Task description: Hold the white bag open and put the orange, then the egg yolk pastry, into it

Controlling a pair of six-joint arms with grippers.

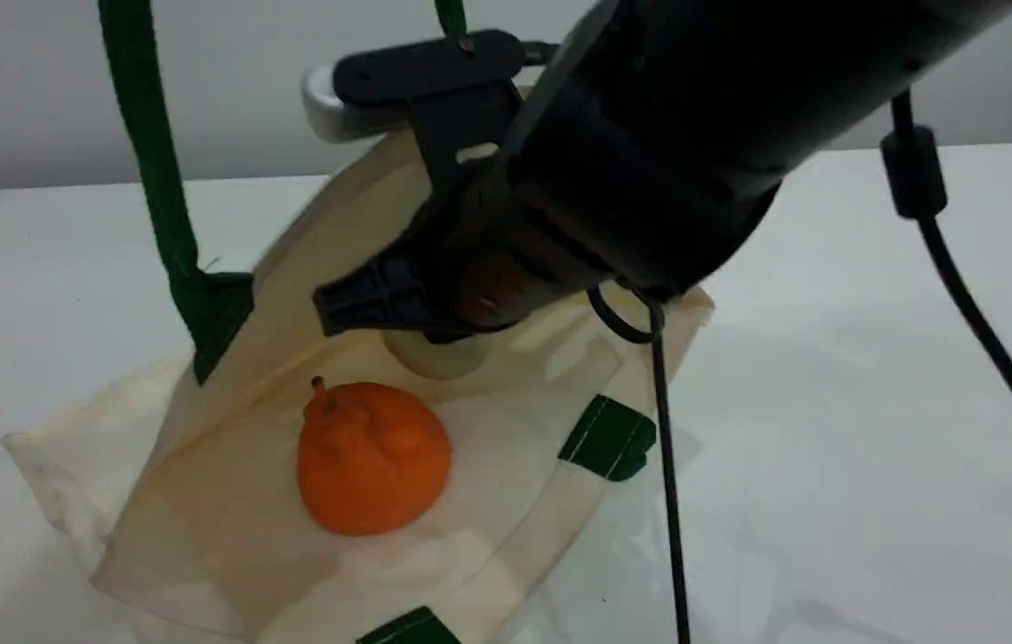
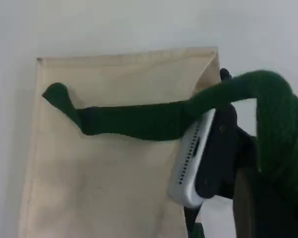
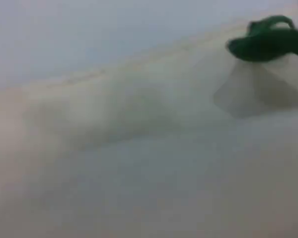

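Note:
The white bag (image 1: pixel 228 501) lies on the table with its mouth held open. Its upper panel is pulled up by a dark green handle (image 1: pixel 157 179) that runs out of the top edge. In the left wrist view that handle (image 2: pixel 139 121) loops tight around my left gripper (image 2: pixel 268 198), which is shut on it above the bag (image 2: pixel 104 178). The orange (image 1: pixel 371 465) sits inside the mouth on the lower panel. My right gripper (image 1: pixel 434 331) reaches into the bag behind the orange. The egg yolk pastry (image 1: pixel 438 360) shows just under its tip; the fingers are hidden. The right wrist view is blurred cloth and a green patch (image 3: pixel 265 44).
A black cable (image 1: pixel 671 483) hangs from the right arm down across the bag's right corner, and another cable (image 1: pixel 980 322) runs off to the right. The white table (image 1: pixel 872 402) spreads around the bag, with a grey wall behind it.

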